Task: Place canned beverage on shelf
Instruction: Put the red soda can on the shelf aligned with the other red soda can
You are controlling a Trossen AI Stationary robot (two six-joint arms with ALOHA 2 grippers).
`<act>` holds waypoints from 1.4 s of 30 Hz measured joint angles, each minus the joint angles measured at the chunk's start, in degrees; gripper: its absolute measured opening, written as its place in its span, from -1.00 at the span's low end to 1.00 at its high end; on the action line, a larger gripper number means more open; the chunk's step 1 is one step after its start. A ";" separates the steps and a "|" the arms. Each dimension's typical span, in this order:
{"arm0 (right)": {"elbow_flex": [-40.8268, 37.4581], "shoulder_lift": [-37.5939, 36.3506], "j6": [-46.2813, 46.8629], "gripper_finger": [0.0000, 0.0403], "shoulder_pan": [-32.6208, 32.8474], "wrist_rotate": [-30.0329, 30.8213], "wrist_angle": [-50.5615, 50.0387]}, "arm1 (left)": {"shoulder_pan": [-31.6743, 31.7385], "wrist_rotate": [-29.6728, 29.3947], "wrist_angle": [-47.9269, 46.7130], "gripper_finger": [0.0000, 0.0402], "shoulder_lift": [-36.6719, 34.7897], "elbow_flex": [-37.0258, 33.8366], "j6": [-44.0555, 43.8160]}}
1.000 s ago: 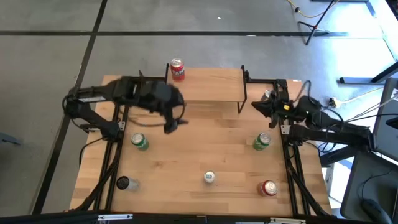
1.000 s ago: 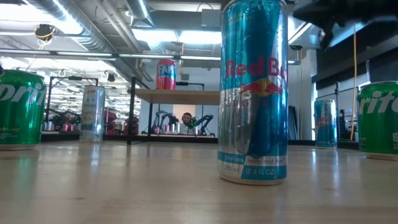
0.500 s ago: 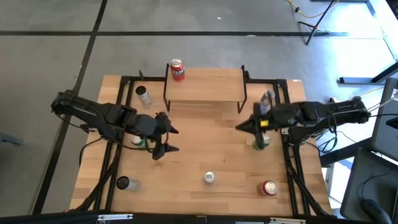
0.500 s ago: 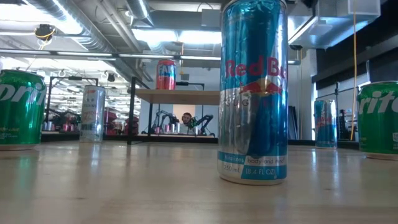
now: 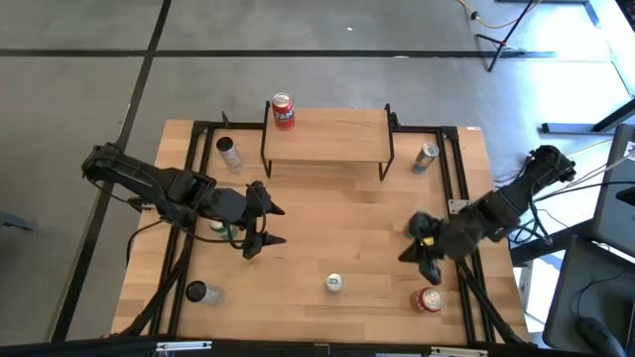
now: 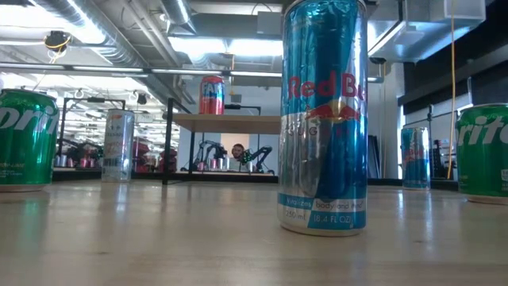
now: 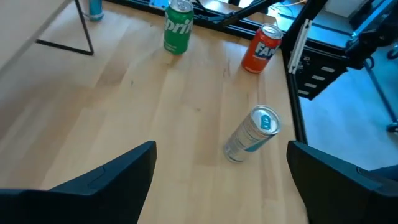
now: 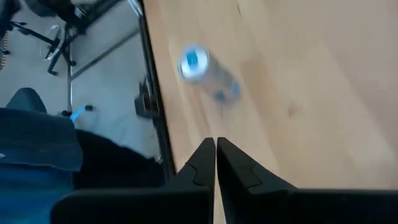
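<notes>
The shelf (image 5: pixel 327 137) stands at the table's far middle, with a red can (image 5: pixel 284 111) upright on its top's left end. A slim blue can (image 5: pixel 334 284) stands near the front edge and fills the low view (image 6: pixel 324 119). My left gripper (image 5: pixel 262 224) hangs open above the table's left half, just right of a green can (image 5: pixel 218 227); the left wrist view looks past it (image 7: pixel 221 149) at the slim can (image 7: pixel 252 134). My right gripper (image 5: pixel 409 254) is shut, empty, over the table's right near part, and the right wrist view (image 8: pixel 216 149) shows its fingertips together.
A silver can (image 5: pixel 229 154) stands left of the shelf and another can (image 5: pixel 427 156) right of it. An orange-red can (image 5: pixel 429 299) sits at the near right, a dark one (image 5: pixel 196 292) at the near left. A second green can (image 7: pixel 178 26) stands at the right.
My left gripper has come down from in front of the shelf toward the table's near left, beside the green can, staying open. My right arm has swung from the far right edge toward the near edge, tipping its shut gripper downward, and now covers the right green can from above.
</notes>
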 joint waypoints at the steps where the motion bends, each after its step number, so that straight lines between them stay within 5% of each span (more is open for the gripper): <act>1: 0.00 0.00 2.82 -0.95 1.11 -0.02 -1.15 | 0.00 -0.53 0.00 0.73 0.01 0.00 0.32; 11: 0.00 0.49 28.47 -0.92 8.85 -4.70 -8.00 | 0.02 -4.36 -0.07 0.73 0.01 0.00 0.52; 18: 0.00 2.27 37.34 -0.36 11.16 -6.46 -10.60 | 0.02 -4.45 -0.11 0.73 0.03 0.00 0.55; 24: -0.02 7.92 39.43 0.31 12.90 -12.25 -12.65 | 0.02 -4.43 -0.13 0.73 0.03 0.00 0.53; 29: -0.02 13.18 39.29 0.68 14.06 -15.19 -11.58 | 0.02 -4.43 -0.13 0.73 0.05 0.00 0.53; 42: -0.02 22.62 37.06 0.82 14.44 -19.17 -11.31 | 0.04 -4.41 -0.12 0.73 0.05 0.00 0.33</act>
